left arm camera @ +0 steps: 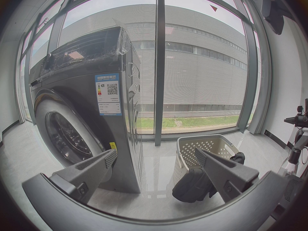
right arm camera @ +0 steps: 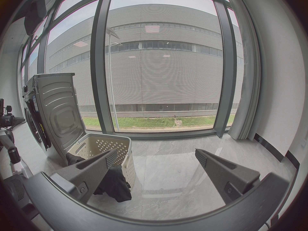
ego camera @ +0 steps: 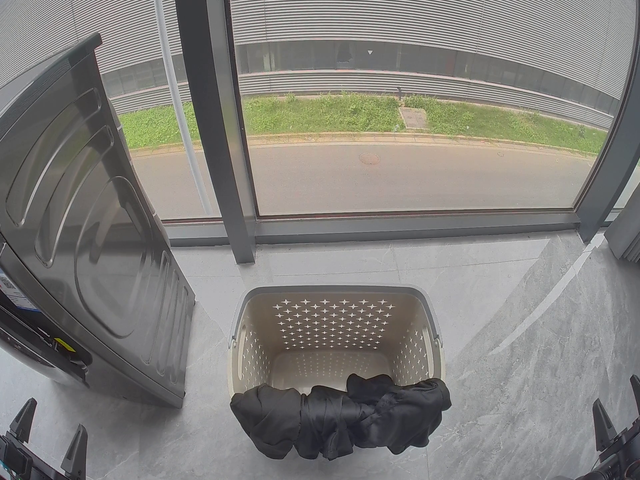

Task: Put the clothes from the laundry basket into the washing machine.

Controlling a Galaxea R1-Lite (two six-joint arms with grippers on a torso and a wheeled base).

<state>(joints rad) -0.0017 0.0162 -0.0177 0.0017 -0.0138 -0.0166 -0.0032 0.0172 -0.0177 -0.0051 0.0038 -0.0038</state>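
The cream laundry basket (ego camera: 333,321) stands on the grey floor (ego camera: 533,368) at 6 o'clock in the head view, with black clothes (ego camera: 340,418) draped over its near rim. The washing machine (ego camera: 80,235) stands at 9 o'clock. The left tool (ego camera: 55,416) at 7 o'clock and the right tool (ego camera: 617,391) at 5 o'clock have their fingers spread apart, holding nothing.

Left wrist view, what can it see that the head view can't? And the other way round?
Left wrist view, not head view: the round door on the front of the washing machine, and the label above it.

Head view, not left wrist view: the bare floor inside the laundry basket.

Both: the washing machine, the laundry basket, the black clothes draped over its near rim, and the open left gripper.
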